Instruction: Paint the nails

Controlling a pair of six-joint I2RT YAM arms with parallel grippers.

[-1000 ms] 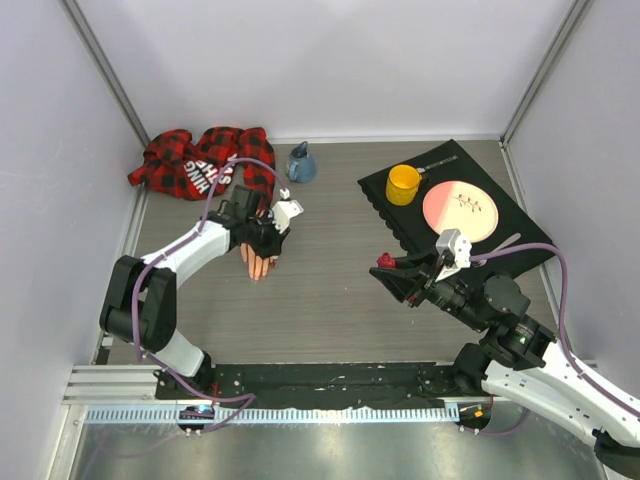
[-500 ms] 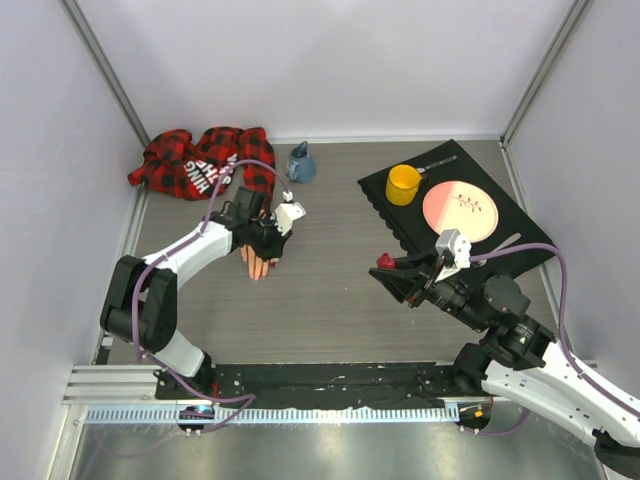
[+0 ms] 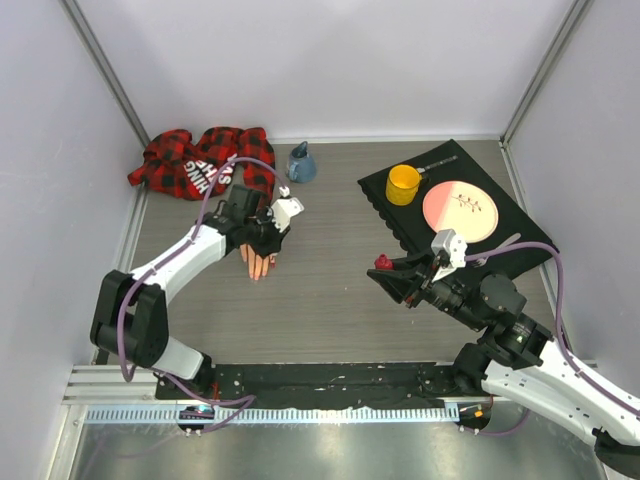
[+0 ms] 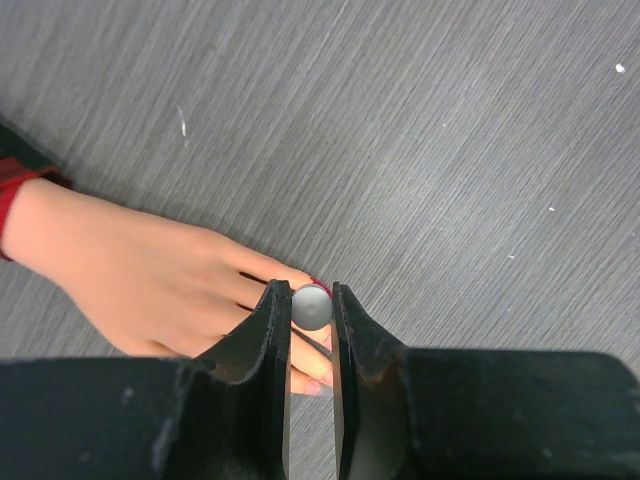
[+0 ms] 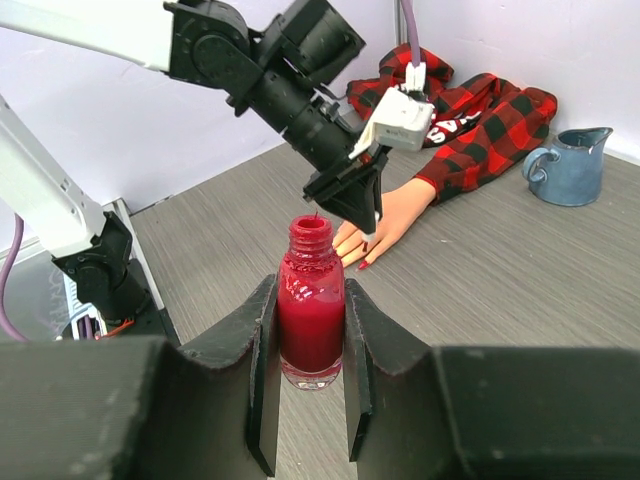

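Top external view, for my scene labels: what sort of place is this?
Probably a robot test cell, not a salon: bare white walls framed by metal posts, two arms bolted to a rail, and a mannequin hand.

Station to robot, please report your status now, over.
Left tool shut on brush cap, over the nails. Right tool shut on open polish bottle. Nothing in the way.

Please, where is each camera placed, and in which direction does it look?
Top external: above and behind the bases, facing down at the table; both arms show.
Left wrist: on the left arm, facing down at the mannequin hand; the left gripper, shut on the brush cap, shows.
Right wrist: facing across toward the left arm; the right gripper holds the open polish bottle.
Shared: all three show the mannequin hand.
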